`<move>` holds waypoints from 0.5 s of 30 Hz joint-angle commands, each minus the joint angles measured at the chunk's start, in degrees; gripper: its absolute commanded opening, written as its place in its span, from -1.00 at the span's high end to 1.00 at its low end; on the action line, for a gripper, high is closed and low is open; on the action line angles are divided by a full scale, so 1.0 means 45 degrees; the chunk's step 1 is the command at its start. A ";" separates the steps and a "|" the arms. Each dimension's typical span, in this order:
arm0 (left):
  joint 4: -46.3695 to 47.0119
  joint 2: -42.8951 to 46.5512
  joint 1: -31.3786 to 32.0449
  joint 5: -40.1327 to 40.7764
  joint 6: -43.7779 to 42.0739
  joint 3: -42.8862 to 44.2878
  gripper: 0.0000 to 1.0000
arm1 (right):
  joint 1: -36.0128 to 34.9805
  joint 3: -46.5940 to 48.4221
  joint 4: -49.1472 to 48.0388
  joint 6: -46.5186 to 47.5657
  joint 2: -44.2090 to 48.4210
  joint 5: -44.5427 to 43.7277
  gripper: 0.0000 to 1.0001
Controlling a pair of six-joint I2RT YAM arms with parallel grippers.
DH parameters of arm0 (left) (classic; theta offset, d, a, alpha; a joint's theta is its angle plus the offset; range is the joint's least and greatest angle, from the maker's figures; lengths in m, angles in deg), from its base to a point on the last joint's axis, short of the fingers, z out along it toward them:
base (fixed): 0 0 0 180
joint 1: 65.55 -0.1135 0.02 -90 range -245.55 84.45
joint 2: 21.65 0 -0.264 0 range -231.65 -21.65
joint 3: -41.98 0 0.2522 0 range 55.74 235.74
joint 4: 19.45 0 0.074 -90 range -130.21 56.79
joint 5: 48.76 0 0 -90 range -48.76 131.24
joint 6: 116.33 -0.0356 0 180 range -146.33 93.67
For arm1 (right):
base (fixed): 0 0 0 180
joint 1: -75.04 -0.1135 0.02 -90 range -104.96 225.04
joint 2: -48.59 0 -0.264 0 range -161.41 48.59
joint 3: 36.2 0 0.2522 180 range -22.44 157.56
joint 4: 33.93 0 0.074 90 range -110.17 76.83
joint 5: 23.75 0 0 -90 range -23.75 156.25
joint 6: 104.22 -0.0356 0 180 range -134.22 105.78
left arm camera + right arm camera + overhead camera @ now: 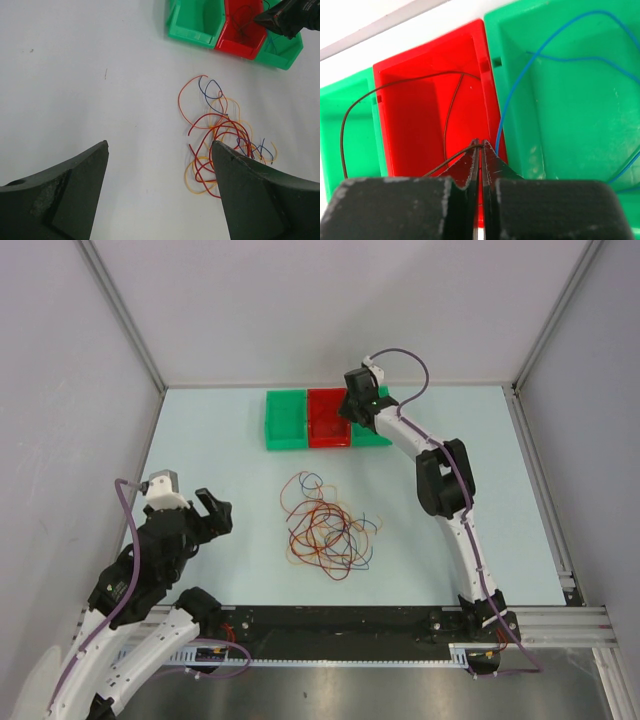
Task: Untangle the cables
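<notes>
A tangle of thin red, orange, yellow and blue cables (325, 528) lies mid-table; it also shows in the left wrist view (220, 137). My right gripper (357, 403) hangs over the red bin (328, 420) and is shut on a brown cable (380, 90) at its tips (481, 145); the cable loops across the red bin (420, 125). A blue cable (540, 52) lies in the green bin (570, 100) to the right. My left gripper (215, 510) is open and empty, left of the tangle, with bare table between its fingers (250, 190).
Three bins stand in a row at the back: green (286, 420), red, and green (372, 425) partly under the right arm. Cage posts and walls ring the table. The rail (350, 625) runs along the near edge.
</notes>
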 commanded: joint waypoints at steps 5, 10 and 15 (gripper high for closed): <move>0.0227 0.0062 -0.0130 0.0143 -0.0066 0.0068 -0.77 | 0.0214 0.0483 0.0595 -0.0965 0.0399 0.1582 0.52; 0.0227 0.0062 -0.0130 0.0124 -0.0066 0.0068 -0.77 | 0.0117 0.0385 0.0653 -0.0809 0.1063 0.1896 0.26; 0.0208 0.0140 -0.0130 0.0163 -0.0047 0.0068 -0.76 | 0.0097 -0.0491 0.0771 -0.0789 0.1922 0.1993 0.13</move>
